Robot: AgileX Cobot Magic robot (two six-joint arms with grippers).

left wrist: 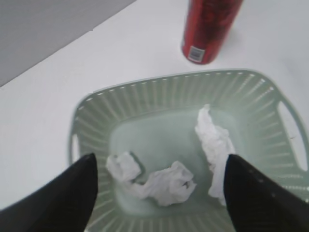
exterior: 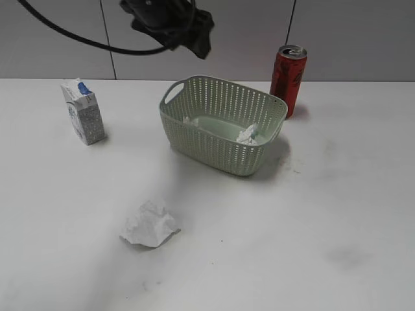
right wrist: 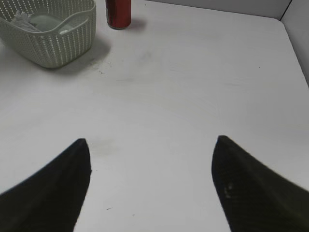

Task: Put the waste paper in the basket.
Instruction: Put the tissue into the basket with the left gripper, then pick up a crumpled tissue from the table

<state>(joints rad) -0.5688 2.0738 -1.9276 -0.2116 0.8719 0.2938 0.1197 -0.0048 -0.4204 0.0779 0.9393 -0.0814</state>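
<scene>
The sage-green basket (exterior: 220, 103) stands on the white table at the back centre. Two paper wads lie inside it (left wrist: 164, 183) (left wrist: 215, 140); in the exterior view only white bits show (exterior: 247, 135). A third crumpled wad (exterior: 150, 225) lies on the table in front of the basket, to the left. My left gripper (left wrist: 159, 169) is open and empty, hovering high over the basket; in the exterior view only its dark body shows at the top edge (exterior: 172, 23). My right gripper (right wrist: 152, 150) is open and empty over bare table, right of the basket (right wrist: 48, 48).
A red drink can (exterior: 288, 76) stands just behind the basket's right corner. A small grey-patterned carton with a blue top (exterior: 83, 111) stands at the left. The table's far right edge meets a wall (right wrist: 289, 29).
</scene>
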